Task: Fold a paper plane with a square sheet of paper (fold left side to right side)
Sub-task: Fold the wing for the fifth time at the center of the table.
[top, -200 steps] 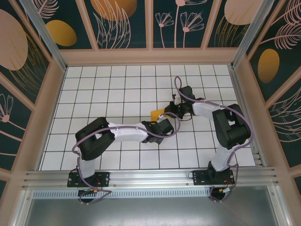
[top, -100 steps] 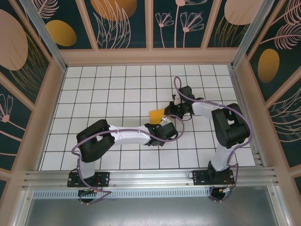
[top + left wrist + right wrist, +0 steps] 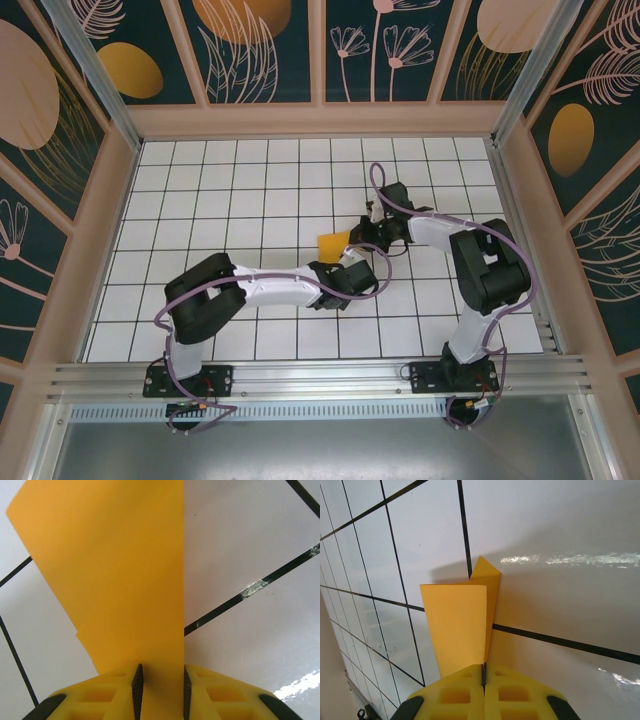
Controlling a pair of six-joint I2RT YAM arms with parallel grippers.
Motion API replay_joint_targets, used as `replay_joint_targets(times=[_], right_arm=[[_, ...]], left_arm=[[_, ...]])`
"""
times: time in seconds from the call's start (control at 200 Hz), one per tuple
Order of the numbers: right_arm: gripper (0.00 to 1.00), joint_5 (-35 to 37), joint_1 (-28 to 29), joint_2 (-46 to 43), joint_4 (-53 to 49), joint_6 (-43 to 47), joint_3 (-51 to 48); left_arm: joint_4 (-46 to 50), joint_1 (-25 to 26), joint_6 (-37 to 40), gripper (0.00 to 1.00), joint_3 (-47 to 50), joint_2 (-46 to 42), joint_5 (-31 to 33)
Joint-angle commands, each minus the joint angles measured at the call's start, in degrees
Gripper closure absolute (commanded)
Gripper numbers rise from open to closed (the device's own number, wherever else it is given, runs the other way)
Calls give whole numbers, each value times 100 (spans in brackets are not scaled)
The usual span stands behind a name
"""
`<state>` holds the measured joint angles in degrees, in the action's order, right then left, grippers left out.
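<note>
Square sheet of paper [image 3: 333,242] is lying on the white grid table [image 3: 230,190], reaching out ahead of both claws, which are meeting it from two sides. Right claw [image 3: 483,672] is pressing its jaws together on the sheet's near edge, pinching it. A raised flap [image 3: 456,625] is curling up just ahead of its fingertips, with a pointed corner [image 3: 486,570] showing further out behind that flap. Left claw [image 3: 160,680] is holding its jaws a little apart, with the sheet running forward from the gap; whether its pads are touching paper is probably not decidable from this angle.

Judgement: the sheet is already carrying folded layers. The side fold is looking partly over but not pressed flat, and the later plane folds are waiting to be made.
</note>
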<state>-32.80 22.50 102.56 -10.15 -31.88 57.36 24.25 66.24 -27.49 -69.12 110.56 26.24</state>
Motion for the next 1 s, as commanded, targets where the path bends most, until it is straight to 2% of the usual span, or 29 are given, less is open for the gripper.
replay_joint_targets(times=[0.0, 0.295, 0.636, 0.766, 0.821, 0.926, 0.996], right_arm=[[98, -7, 35, 88, -170, 81, 167], [98, -60, 35, 58, -283, 181, 178], [92, -208, -71, -114, -105, 164, 98], [84, -210, -272, -433, -73, 239, 9], [75, -223, -383, -649, -9, 261, -67], [53, -184, -631, -1209, 141, 261, -296], [47, -193, -860, -1542, 197, 268, -492]], left_arm=[[153, 8, -88, 71, -101, 154, 151], [211, 3, -192, 72, -108, 254, 283], [198, 3, -231, 85, -66, 205, 312], [121, -1, -162, 90, -90, 68, 267], [90, -10, -115, 91, -131, 18, 169], [28, -101, -56, 92, -189, -54, -141], [-45, -210, -29, 93, -180, -118, -427]])
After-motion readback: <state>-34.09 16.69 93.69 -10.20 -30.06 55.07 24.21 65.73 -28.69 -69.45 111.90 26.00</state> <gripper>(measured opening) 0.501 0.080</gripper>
